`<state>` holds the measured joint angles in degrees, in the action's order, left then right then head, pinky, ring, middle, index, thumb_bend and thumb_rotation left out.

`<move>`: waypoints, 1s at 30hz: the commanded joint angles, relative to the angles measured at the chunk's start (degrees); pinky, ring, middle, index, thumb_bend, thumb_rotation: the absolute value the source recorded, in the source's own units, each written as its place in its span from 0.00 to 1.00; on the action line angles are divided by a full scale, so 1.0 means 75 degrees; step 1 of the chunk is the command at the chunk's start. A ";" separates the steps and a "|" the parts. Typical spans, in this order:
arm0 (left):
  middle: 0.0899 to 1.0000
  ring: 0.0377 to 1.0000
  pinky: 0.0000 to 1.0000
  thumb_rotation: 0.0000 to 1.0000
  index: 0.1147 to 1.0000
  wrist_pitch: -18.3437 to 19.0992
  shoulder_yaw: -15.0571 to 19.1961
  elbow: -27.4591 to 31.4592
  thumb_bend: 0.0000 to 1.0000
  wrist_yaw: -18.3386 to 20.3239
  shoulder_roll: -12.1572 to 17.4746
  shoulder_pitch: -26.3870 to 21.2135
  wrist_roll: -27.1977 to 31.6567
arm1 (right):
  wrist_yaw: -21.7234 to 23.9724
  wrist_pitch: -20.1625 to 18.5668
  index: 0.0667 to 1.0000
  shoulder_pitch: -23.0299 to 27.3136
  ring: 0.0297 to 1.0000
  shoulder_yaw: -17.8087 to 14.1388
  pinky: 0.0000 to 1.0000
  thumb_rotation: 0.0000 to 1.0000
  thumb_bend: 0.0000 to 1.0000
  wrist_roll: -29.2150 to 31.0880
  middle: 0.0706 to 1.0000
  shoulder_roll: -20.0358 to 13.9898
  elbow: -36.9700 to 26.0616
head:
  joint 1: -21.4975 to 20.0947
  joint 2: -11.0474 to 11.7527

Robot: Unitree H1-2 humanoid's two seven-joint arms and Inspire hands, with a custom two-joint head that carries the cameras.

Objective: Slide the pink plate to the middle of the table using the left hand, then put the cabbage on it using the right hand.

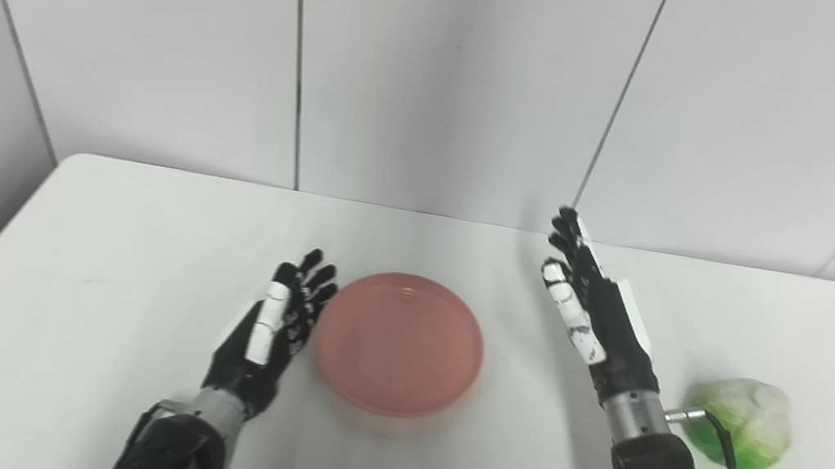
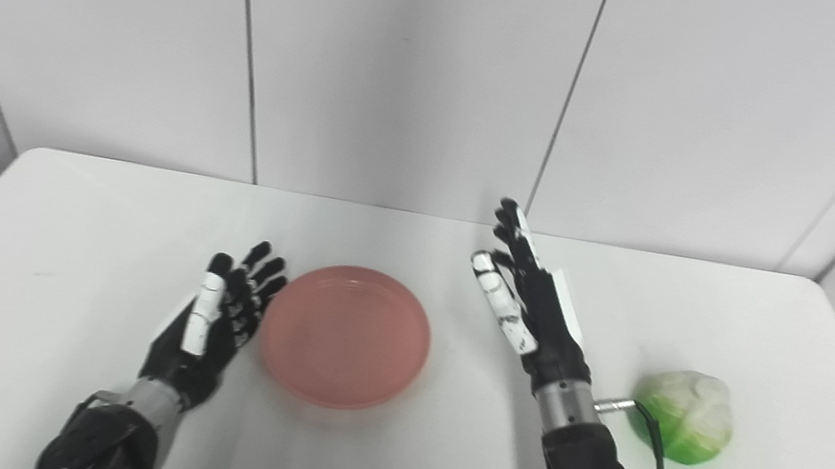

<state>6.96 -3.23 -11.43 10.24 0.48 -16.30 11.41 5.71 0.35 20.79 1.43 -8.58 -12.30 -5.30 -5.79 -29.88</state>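
The shallow round pink plate (image 1: pixel 400 343) is seen near the middle of the white surface (image 1: pixel 88 276), so the slide is judged finished. The left hand (image 1: pixel 280 322), fingers released, lies beside it. The pale green cabbage (image 1: pixel 744 421) sits toward the right edge; the empty, spread right hand (image 1: pixel 595 311) must be brought to it.

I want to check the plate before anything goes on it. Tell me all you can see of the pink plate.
The pink plate is round and shallow with a low raised rim, a smooth, slightly glossy salmon pink that looks like plastic. It lies flat and upright on the white table, near the middle, and holds nothing. The left hand, open, stands at its left edge, fingers at or against the rim. The cabbage lies well off to its right, apart from it.
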 commanded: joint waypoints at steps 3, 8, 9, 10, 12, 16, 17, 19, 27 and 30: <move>0.96 0.95 0.95 1.00 0.97 0.0190 -0.0077 -0.0146 0.89 0.0338 0.0065 0.0210 0.0108 | -0.0011 -0.0646 0.95 0.0735 0.91 -0.0231 0.82 0.99 0.84 -0.0836 0.94 -0.0641 -0.1193 | -0.0357 0.0027; 0.95 0.95 0.95 1.00 0.97 0.0154 0.0011 -0.0253 0.87 0.0476 0.0130 0.0228 0.0240 | 0.0321 -0.1483 0.94 0.0847 0.89 -0.0385 0.81 1.00 0.88 -0.2051 0.92 -0.1589 -0.2186 | -0.0723 0.0045; 0.95 0.94 0.95 1.00 0.96 0.0161 0.0042 -0.0269 0.87 0.0514 0.0142 0.0230 0.0284 | 0.0395 -0.1641 0.95 0.0836 0.90 -0.0439 0.82 0.98 0.90 -0.2159 0.93 -0.1722 -0.2302 | -0.0871 0.0052; 0.95 0.94 0.95 1.00 0.96 0.0169 0.0069 -0.0284 0.87 0.0557 0.0154 0.0233 0.0309 | 0.0464 -0.1734 0.95 0.0795 0.90 -0.0511 0.82 0.95 0.92 -0.2258 0.93 -0.1892 -0.2385 | -0.0894 0.0052; 0.95 0.95 0.95 1.00 0.96 0.0211 0.0118 -0.0286 0.87 0.0628 0.0177 0.0240 0.0342 | 0.0560 -0.1837 0.95 0.0734 0.89 -0.0594 0.79 0.92 0.96 -0.2401 0.92 -0.2098 -0.2485 | -0.1014 0.0045; 0.96 0.96 0.95 1.00 0.97 0.0189 0.0149 -0.0341 0.88 0.0742 0.0277 0.0248 0.0355 | 0.1002 -0.2148 0.96 0.0482 0.92 -0.0884 0.85 0.82 0.98 -0.2556 0.94 -0.2779 -0.2829 | -0.1217 0.0031; 0.96 0.96 0.95 1.00 0.97 0.0151 0.0161 -0.0375 0.89 0.0765 0.0302 0.0250 0.0346 | 0.1110 -0.2343 0.96 0.0406 0.92 -0.1024 0.85 0.81 0.99 -0.2551 0.94 -0.2916 -0.2944 | -0.1334 0.0040; 0.96 0.95 0.95 1.00 0.97 0.0110 0.0192 -0.0426 0.88 0.0820 0.0334 0.0250 0.0360 | 0.1226 -0.2584 0.96 0.0308 0.93 -0.1216 0.85 0.73 1.00 -0.2512 0.95 -0.3066 -0.3080 | -0.1439 0.0040; 0.96 0.95 0.95 1.00 0.97 -0.0012 0.0285 -0.0756 0.88 0.1070 0.0515 0.0178 0.0503 | 0.1362 -0.2802 0.92 -0.0373 0.88 -0.2271 0.77 0.63 1.00 -0.2505 0.91 -0.3842 -0.3086 | -0.1863 0.0049; 0.96 0.96 0.95 1.00 0.97 -0.0091 0.0341 -0.0870 0.89 0.1191 0.0591 0.0151 0.0556 | 0.1471 -0.2780 0.93 -0.0793 0.91 -0.2685 0.84 0.54 1.00 -0.2167 0.92 -0.3974 -0.2938 | -0.2008 0.0047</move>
<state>4.75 -1.10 -15.43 19.30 3.68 -16.76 16.20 17.13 -20.66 15.05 -17.39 -25.66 -39.80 -26.82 -20.57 -29.44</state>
